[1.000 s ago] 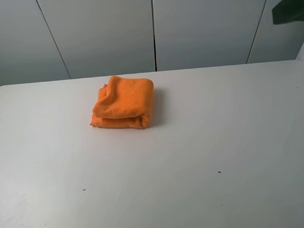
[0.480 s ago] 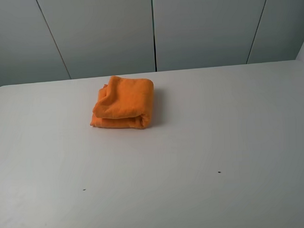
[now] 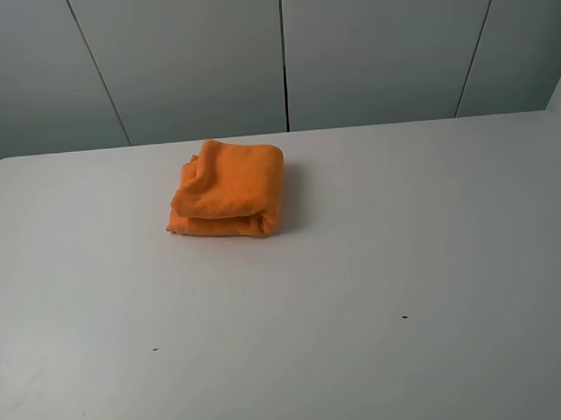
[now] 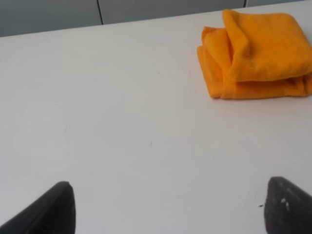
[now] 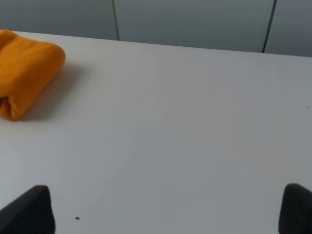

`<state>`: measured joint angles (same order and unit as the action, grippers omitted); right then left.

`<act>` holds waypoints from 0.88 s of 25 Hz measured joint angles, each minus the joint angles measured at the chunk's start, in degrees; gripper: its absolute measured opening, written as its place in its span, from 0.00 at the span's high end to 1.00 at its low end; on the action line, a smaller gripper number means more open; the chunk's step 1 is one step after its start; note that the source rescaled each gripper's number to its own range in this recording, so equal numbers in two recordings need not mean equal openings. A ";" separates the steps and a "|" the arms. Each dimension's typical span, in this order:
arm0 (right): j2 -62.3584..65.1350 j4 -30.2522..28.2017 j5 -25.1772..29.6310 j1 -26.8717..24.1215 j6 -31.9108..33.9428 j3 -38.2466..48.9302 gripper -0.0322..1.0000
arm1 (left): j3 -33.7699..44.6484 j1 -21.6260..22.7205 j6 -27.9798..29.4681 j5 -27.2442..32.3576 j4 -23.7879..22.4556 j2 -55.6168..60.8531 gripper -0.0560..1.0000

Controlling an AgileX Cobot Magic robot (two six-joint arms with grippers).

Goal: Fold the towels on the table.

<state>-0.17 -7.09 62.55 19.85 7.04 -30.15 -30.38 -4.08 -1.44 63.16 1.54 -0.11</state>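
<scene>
The orange towel lies folded into a thick small bundle on the white table, left of centre toward the far edge. It also shows in the left wrist view and at the edge of the right wrist view. No gripper shows in the exterior view. My left gripper is open and empty, well back from the towel; only its dark fingertips show. My right gripper is open and empty, off to the towel's right.
Grey wall panels stand behind the table's far edge. A few tiny dark specks dot the tabletop.
A dark shape at the top right corner of the exterior view one second ago has gone out of view. The towel has not moved.
</scene>
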 joint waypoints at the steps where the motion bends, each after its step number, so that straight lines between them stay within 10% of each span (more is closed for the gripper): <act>1: 0.17 0.85 0.18 0.00 -0.82 0.48 0.00 | 0.11 0.00 0.00 -0.19 0.00 0.11 0.01; 22: 0.22 4.80 0.31 -4.48 -5.77 0.73 0.00 | 1.06 0.00 1.44 -0.74 -1.54 0.11 0.01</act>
<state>0.05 -2.29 62.85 15.38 1.28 -29.41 -29.32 -4.08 0.00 62.43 0.00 0.00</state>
